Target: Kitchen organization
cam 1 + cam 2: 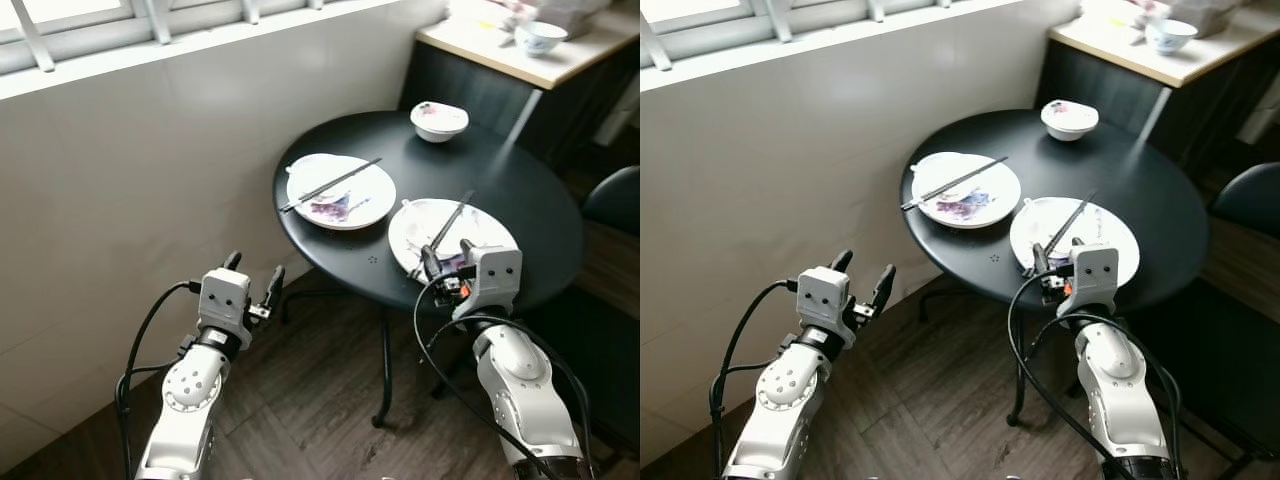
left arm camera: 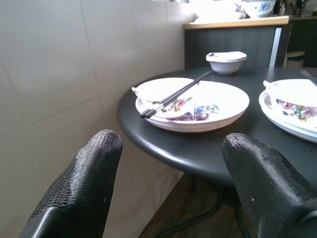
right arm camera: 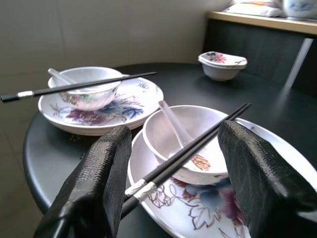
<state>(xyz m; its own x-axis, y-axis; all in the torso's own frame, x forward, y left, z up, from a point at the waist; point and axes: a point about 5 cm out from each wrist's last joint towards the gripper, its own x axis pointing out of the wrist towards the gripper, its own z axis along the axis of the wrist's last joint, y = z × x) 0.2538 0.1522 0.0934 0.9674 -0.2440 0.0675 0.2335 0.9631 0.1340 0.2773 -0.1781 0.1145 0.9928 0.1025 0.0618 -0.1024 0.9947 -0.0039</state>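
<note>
A round black table (image 1: pixel 520 190) carries two floral plates, each with a white bowl and black chopsticks across it. My right gripper (image 3: pixel 173 163) is open at the near rim of the right plate (image 1: pixel 490 232). Its fingers stand either side of the near end of that plate's chopsticks (image 3: pixel 198 141), which rest on a bowl (image 3: pixel 198 124) holding a spoon. The left plate (image 1: pixel 341 190) and its chopsticks (image 1: pixel 333 183) lie farther left. My left gripper (image 1: pixel 255 270) is open and holds nothing, below and left of the table edge.
A small floral bowl (image 1: pixel 439 120) sits at the table's far side. Behind it a light counter (image 1: pixel 520 60) holds another bowl (image 1: pixel 540 37). A white tiled wall (image 1: pixel 130 200) runs along the left, and a dark chair (image 1: pixel 612 200) stands right of the table. Wooden floor (image 1: pixel 320 400) lies below.
</note>
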